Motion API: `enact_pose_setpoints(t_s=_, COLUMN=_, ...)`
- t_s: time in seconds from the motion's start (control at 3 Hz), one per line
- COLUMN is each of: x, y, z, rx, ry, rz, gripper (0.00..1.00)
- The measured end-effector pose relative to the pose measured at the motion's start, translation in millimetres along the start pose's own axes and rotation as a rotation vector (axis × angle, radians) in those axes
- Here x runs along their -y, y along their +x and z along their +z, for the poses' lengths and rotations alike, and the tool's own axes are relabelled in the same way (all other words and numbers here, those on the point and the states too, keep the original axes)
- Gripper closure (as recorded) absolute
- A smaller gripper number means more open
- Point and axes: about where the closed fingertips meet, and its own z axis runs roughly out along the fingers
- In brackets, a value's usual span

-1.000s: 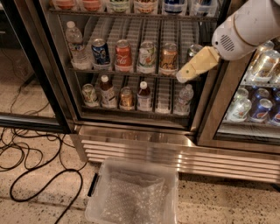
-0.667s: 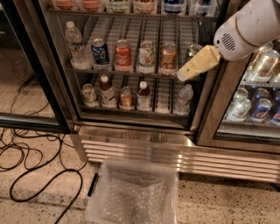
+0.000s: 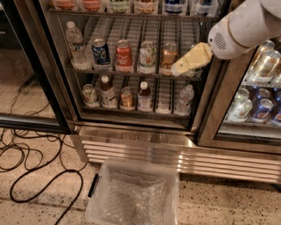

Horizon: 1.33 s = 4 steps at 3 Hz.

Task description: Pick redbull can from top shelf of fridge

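The fridge [image 3: 145, 151] fills the view, and its left compartment stands open. The top shelf [image 3: 131, 14] runs along the upper edge of the picture. Only the bottoms of several cans and bottles show on it. A blue-and-silver bottom [image 3: 174, 5] could be the redbull can, but I cannot tell. My gripper [image 3: 189, 60], cream-coloured on a white arm [image 3: 246, 26], hangs in front of the right end of the Pepsi and Coca-Cola rack [image 3: 131, 72], one rack below the top shelf. It holds nothing that I can see.
A rack of small bottles and cans [image 3: 131, 110] sits lower in the fridge. The right compartment [image 3: 254, 105] holds cans behind closed glass. The open door's dark frame [image 3: 30, 66] stands at the left. A clear plastic bin [image 3: 131, 195] and black cables [image 3: 44, 176] lie on the floor.
My gripper has shifted slightly left and up in front of the Pepsi and Coca-Cola rack. Nothing else has moved.
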Motion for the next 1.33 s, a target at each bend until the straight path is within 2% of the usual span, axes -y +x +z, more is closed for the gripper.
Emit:
enact_pose_setpoints(t_s=0.33, x=10, y=-33, z=14, rx=0.089, ry=0.087, rz=0.088, gripper=0.0)
enact_pose_setpoints(t_s=0.67, x=21, y=-51, z=21, rx=0.127, ry=0.172, rz=0.151, gripper=0.0)
enact_pose_setpoints(t_s=1.0, x=24, y=-51, z=18, rx=0.131, ry=0.186, rz=0.186, gripper=0.0)
enact_pose_setpoints(t_s=1.33, x=24, y=-57, z=22, rx=0.167, ry=0.182, rz=0.212, gripper=0.0)
